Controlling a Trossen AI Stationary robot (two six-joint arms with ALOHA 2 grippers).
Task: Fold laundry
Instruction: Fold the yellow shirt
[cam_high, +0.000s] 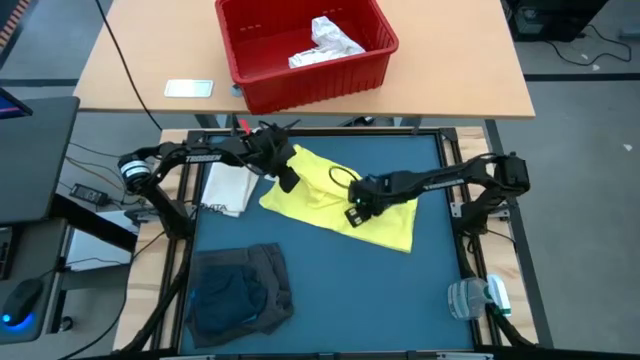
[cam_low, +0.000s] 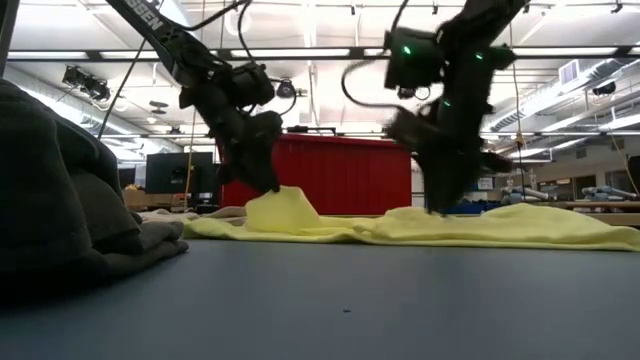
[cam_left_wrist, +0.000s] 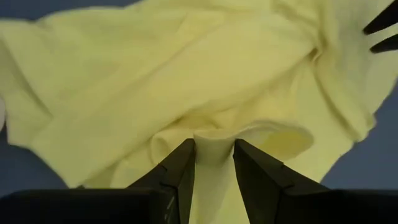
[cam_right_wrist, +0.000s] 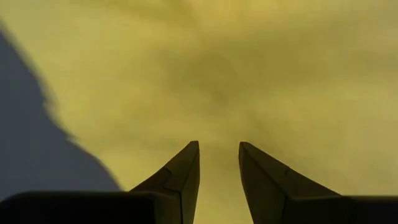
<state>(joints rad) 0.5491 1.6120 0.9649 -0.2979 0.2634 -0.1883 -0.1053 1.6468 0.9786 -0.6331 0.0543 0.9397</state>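
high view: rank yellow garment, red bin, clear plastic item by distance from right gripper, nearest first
1. yellow garment: directly under the right gripper, mid-table.
2. clear plastic item: table's near right corner.
3. red bin: on the wooden table beyond.

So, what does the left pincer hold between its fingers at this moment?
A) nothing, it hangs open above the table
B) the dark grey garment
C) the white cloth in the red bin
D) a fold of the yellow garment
D: in the left wrist view the left pincer has a bunched fold of the yellow garment pinched between its fingers, lifting it into a small peak.
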